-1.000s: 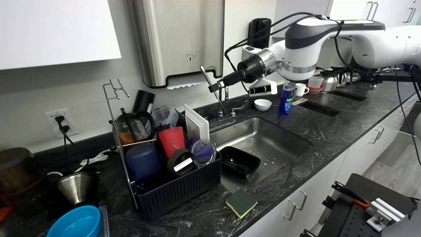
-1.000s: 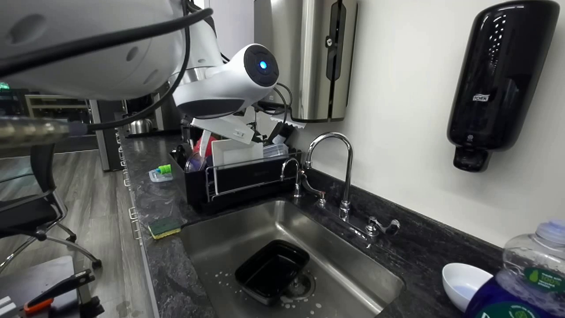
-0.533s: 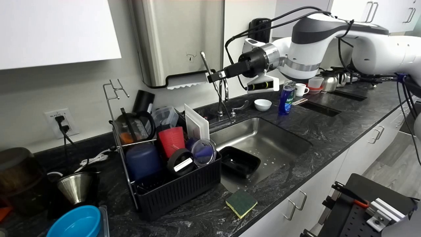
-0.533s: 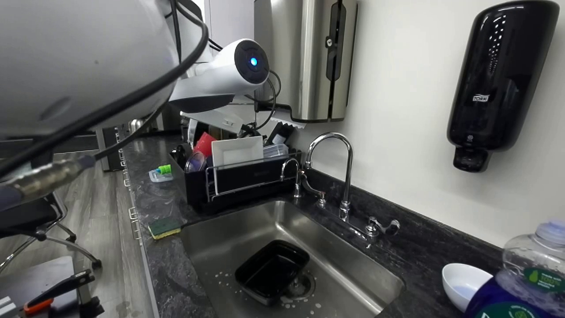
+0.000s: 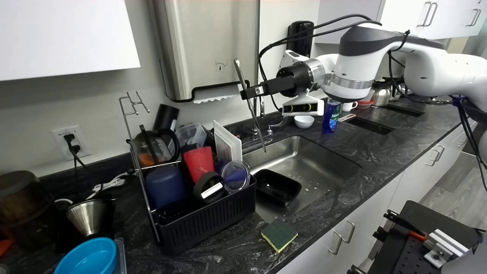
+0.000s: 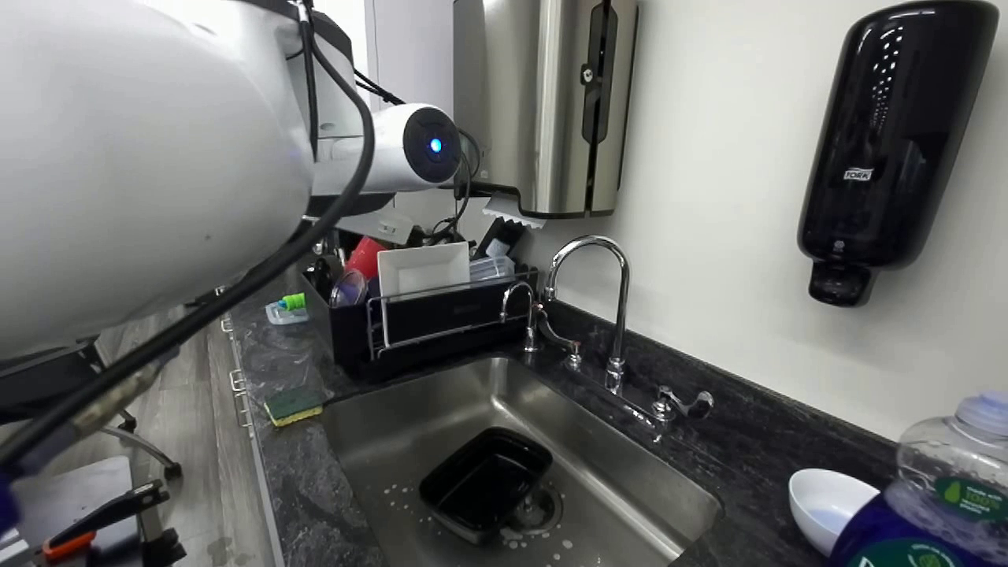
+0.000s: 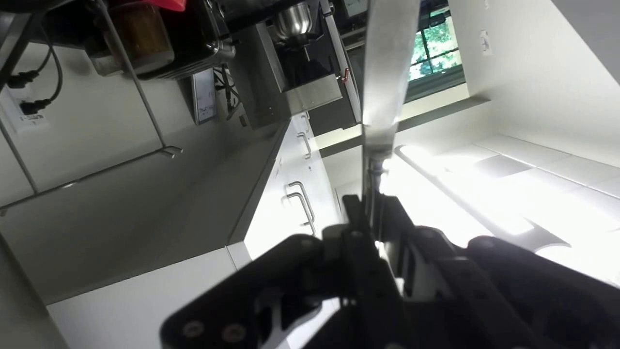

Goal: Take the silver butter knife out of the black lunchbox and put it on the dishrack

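Silver butter knife [image 5: 251,108] aslant in the fingers [image 5: 250,92]; black lunchbox [image 5: 277,186] in the sink [image 5: 319,163]; dishrack [image 5: 209,220] alongside

Lunchbox [image 5: 277,187] in sink [image 5: 321,163]; dishrack [image 5: 208,221] on counter [image 5: 380,154], beside sink; butter knife [image 7: 384,97] in end effector [image 7: 375,207].

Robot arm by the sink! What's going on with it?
The robot arm is holding a silver butter knife in its gripper. The knife is tilted, up in the air. It's out of the black lunchbox, which sits down in the sink. It isn't on the dishrack yet. That's beside the sink, with a red cup in it.
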Motion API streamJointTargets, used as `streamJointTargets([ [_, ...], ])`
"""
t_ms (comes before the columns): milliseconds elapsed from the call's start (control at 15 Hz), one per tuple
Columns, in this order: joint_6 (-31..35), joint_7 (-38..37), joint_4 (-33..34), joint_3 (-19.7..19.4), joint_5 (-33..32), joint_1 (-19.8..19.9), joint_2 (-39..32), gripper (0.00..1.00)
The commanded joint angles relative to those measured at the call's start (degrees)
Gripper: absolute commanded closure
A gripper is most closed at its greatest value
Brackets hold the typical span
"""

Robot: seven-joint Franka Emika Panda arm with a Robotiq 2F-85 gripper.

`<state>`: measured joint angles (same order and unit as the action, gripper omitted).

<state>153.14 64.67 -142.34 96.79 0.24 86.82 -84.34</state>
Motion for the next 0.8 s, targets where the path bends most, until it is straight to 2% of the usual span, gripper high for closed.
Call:
streamJointTargets([
  [0, 1.34, 6.94, -0.44, -0.86, 4.89, -0.7, 0.03, 0.97],
  [267, 0.99, 11.5, 0.25, -2.82, 7.15, -1.91, 0.05, 0.97],
  [733, 1.82, 15.01, 1.56, -5.54, 6.19, -4.25, 0.05, 0.97],
])
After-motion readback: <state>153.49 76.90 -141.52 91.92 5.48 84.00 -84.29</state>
